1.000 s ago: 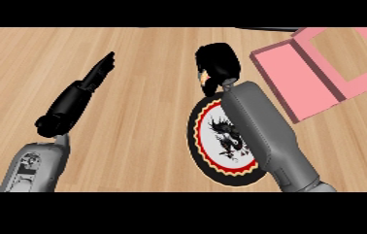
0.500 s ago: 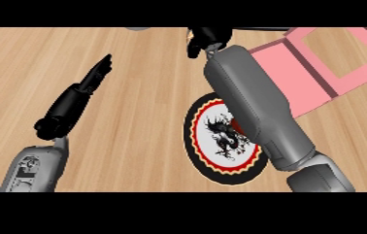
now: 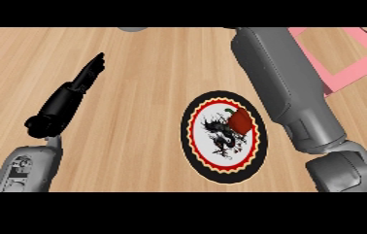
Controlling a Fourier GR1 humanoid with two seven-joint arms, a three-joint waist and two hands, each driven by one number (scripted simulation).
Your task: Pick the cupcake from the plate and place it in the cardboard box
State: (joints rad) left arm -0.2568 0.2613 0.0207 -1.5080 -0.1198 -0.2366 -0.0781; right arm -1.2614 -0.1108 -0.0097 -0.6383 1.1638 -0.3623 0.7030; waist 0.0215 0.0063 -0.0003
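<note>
My left hand rests on the bench with fingers straight. My right hand is out of sight past the top edge. The cupcake sits on the plate; the pink box is cut off.

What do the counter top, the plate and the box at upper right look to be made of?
Counter top: light wood, matte, with plank lines and grain. Plate: probably glazed ceramic, with a black rim, red scalloped ring and white centre. Box: flat pink walls, possibly painted cardboard; material unclear.

Bright, even light falls on the wooden counter, shadows faint, without glare or blur.
</note>
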